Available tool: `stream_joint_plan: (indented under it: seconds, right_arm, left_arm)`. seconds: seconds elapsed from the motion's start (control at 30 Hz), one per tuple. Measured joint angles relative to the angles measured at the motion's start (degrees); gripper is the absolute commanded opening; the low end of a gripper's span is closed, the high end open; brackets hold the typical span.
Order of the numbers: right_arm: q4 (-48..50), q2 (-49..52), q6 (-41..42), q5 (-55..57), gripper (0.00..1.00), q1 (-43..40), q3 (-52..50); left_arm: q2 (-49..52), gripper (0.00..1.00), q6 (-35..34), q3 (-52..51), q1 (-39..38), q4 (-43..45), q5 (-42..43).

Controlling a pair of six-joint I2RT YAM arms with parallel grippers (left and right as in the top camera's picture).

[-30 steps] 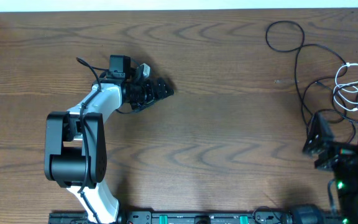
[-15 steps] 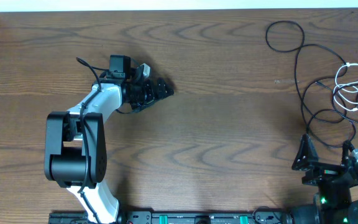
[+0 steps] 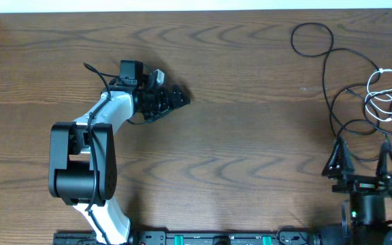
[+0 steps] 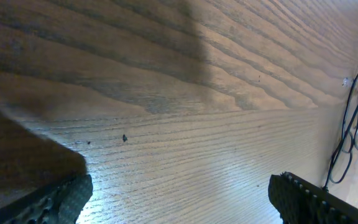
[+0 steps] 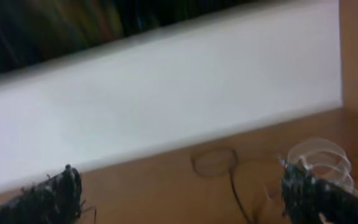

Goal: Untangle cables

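- Reach is the first risk: the left gripper [image 3: 181, 99], jaws wide and empty, sits well apart from the cables across the table [image 3: 250, 143].
- Black cord [image 3: 324, 78] loops over itself at the table's right side. Pulling one strand could tighten a crossing, and which strand lies on top is too fine to tell.
- Right gripper [image 3: 361, 160], jaws wide and empty, stands high above the black loops, too far up to pinch any strand.
- White cord [image 3: 386, 97] lies coiled by the right edge. Its ends are unclear, and the right wrist view is blurred.
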Motion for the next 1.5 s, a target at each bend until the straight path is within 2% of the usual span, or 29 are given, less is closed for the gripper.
stream_joint_plan:
  seconds: [0.07,0.23,0.33,0.43,0.63,0.73,0.83,1.03,1.5]
  right_arm:
    - [4.42,-0.02,0.02,0.00,0.99,0.00,-1.07]
    - [5.29,-0.07,0.00,0.00,0.99,0.02,-4.74]
    - [9.33,-0.04,0.00,0.00,0.99,0.00,-7.74]
    - [15.19,-0.09,0.00,-0.02,0.99,0.00,-10.82]
    - [33.68,-0.07,0.00,0.00,0.99,0.00,-20.83]
    - [37.94,-0.09,0.00,0.00,0.99,0.00,-24.87]
    - [34.23,-0.07,0.00,0.00,0.99,0.02,-26.91]
    - [17.86,0.07,0.00,-0.07,0.99,0.00,-27.52]
    - [17.68,0.02,-0.02,-0.46,0.99,0.02,-27.52]
  left_arm:
    - [0.00,0.97,-0.02,0.00,0.00,0.00,0.00]
    - [0.00,0.97,0.00,0.00,0.00,0.00,0.00]
    - [0.00,0.97,-0.02,0.00,0.00,0.00,0.00]
    - [0.00,0.97,-0.02,0.00,0.00,0.00,0.00]
    - [0.00,0.97,0.00,0.00,0.00,0.00,0.00]
    - [0.00,0.97,-0.02,0.00,0.00,0.00,0.00]
    - [0.00,0.97,-0.02,0.00,0.00,0.00,0.00]
    - [0.00,0.97,-0.02,0.00,0.00,0.00,0.00]
    - [0.00,0.97,-0.02,0.00,0.00,0.00,0.00]
